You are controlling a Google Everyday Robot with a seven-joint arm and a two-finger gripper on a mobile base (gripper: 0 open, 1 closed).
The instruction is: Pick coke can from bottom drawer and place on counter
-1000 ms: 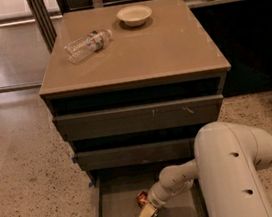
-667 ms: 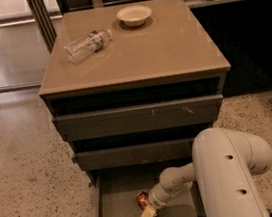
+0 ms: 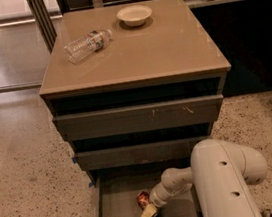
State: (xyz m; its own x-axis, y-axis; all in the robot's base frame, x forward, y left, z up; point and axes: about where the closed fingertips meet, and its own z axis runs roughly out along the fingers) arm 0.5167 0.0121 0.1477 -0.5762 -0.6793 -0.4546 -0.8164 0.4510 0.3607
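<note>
The bottom drawer (image 3: pixel 115 212) is pulled open at the foot of the dark cabinet. The coke can (image 3: pixel 142 199), small and red, lies in the drawer near its middle. My white arm reaches down from the lower right into the drawer. My gripper (image 3: pixel 147 211) is right at the can, its pale fingertip just below and in front of the can. The can is partly hidden by the gripper. The counter (image 3: pixel 168 50) is the tan top of the cabinet, high above the drawer.
A clear plastic water bottle (image 3: pixel 86 44) lies on its side on the counter's left rear. A small white bowl (image 3: pixel 134 15) stands at the counter's back. Two shallower drawers (image 3: pixel 137 118) above are slightly open. Speckled floor surrounds the cabinet.
The arm's big white link has shifted slightly left and lower. The gripper stays at the can in the drawer; the can has not visibly moved.
</note>
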